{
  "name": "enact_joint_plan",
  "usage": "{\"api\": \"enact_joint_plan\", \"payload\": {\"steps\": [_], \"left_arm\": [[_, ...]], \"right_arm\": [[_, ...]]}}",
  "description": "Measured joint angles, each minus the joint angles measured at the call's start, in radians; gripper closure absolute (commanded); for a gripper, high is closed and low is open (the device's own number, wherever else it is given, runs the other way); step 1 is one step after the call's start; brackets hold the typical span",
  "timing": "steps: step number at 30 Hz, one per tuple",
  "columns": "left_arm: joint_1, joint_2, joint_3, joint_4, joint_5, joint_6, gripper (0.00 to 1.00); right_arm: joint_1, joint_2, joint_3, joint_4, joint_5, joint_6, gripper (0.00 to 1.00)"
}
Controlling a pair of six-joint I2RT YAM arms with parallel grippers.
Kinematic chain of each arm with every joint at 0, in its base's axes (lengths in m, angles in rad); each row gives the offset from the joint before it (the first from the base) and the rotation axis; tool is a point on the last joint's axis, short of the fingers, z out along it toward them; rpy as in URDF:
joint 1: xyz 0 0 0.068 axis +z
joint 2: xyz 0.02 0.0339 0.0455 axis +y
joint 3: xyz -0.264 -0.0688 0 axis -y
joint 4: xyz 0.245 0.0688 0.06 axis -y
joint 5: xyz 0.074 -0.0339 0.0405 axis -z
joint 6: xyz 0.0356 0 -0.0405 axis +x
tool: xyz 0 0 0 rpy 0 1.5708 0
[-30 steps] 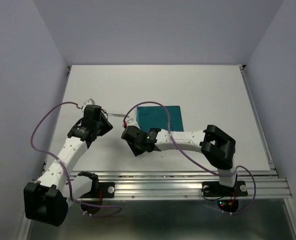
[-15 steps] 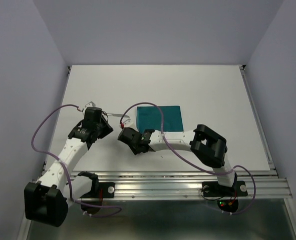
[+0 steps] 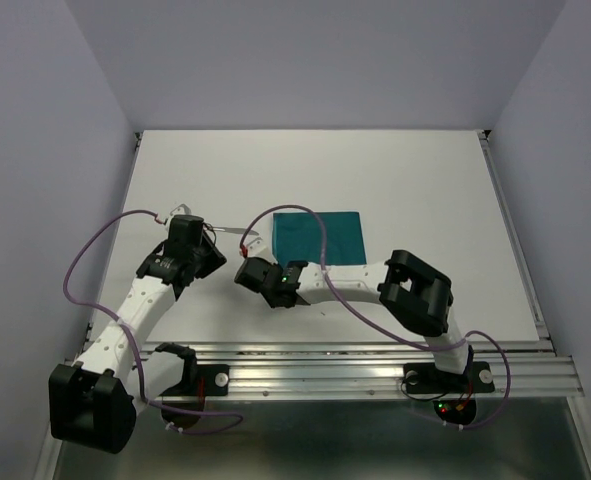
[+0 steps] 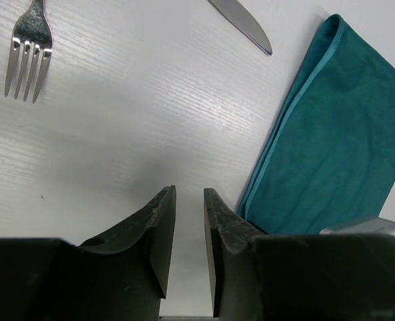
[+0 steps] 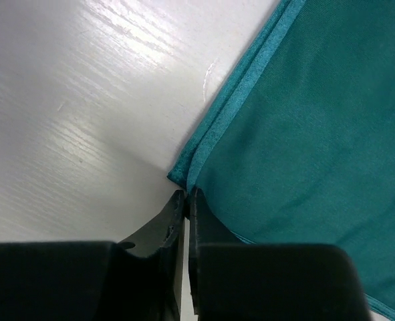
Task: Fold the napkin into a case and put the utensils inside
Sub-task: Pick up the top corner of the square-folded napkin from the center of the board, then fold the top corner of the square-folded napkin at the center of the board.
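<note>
A teal cloth napkin (image 3: 318,237) lies flat on the white table (image 3: 425,180) as a folded rectangle, a little toward 12 o'clock from the two arms' wrists. In the right wrist view its layered hems (image 5: 250,87) run from the 1 o'clock edge of the frame down to a corner (image 5: 178,175) near the middle.

The right arm (image 3: 345,283) reaches in from 4 o'clock, and the right jaws sit at the napkin's 7 o'clock corner. They are pressed almost together, with only a thin dark slit between them, and their tips touch that corner. I cannot tell whether any cloth is caught in the slit.

The left arm (image 3: 140,295) comes in from 7 o'clock. The left jaws hang low over bare table at about 9 o'clock from the right jaws, standing narrowly apart with nothing between them.

In the left wrist view a silver metal fork (image 4: 27,47) lies on the table at 10 o'clock, its tines pointing toward 6 o'clock. The pointed blade of a silver metal knife (image 4: 244,24) enters at 12 o'clock, aimed toward 4 o'clock, just beside the napkin's folded edge (image 4: 284,127) but apart from it. From above, the knife (image 3: 232,231) shows as a thin sliver at 9 o'clock from the napkin.
</note>
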Motion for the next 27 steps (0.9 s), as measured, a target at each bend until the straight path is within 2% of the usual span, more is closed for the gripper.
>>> {"api": "enact_joint_plan", "payload": {"steps": [7, 17, 27], "left_arm": [[0.0, 0.0, 0.0, 0.0, 0.001, 0.0, 0.65], [0.0, 0.002, 0.0, 0.0, 0.0, 0.0, 0.65], [0.0, 0.009, 0.0, 0.005, 0.005, 0.001, 0.65]], "right_arm": [[0.0, -0.011, -0.011, 0.006, 0.044, 0.015, 0.99], [-0.028, -0.145, -0.034, 0.033, 0.092, 0.021, 0.99], [-0.237, -0.195, -0.103, 0.115, 0.002, 0.051, 0.99]]}}
